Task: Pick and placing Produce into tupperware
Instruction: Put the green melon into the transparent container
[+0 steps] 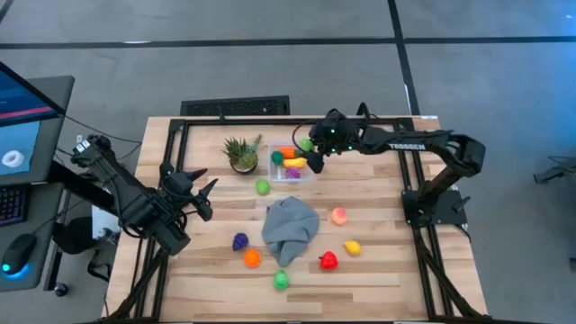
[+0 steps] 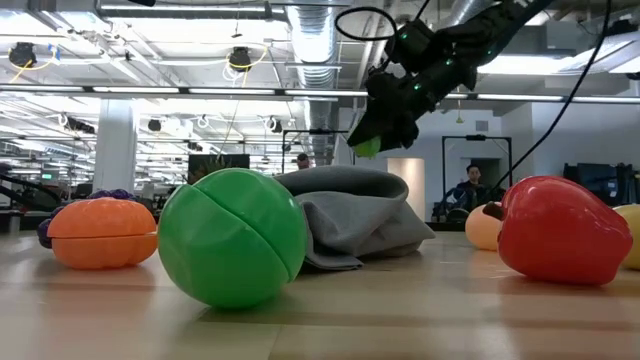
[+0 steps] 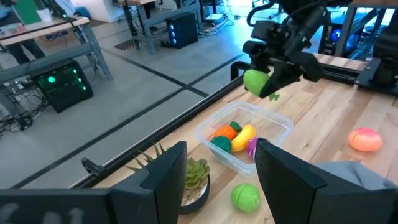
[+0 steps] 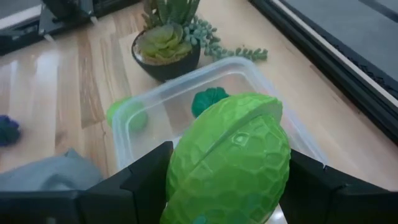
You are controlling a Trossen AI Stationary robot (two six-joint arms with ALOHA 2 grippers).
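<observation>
Your right gripper (image 3: 268, 79) holds a bumpy green fruit (image 4: 227, 163) above the tupperware (image 1: 307, 175).

The fingers are clamped on the fruit's sides, so it hangs clear of the rim, probably for a straight drop. The tupperware sits at 12 o'clock on the table (image 1: 378, 274), just beside the potted plant (image 1: 241, 153), with a few pieces already inside. Loose produce lies around the grey cloth (image 1: 290, 228) from 3 to 9 o'clock. Your left gripper (image 1: 202, 195) waits at 9 o'clock, fingers parted around nothing.
</observation>
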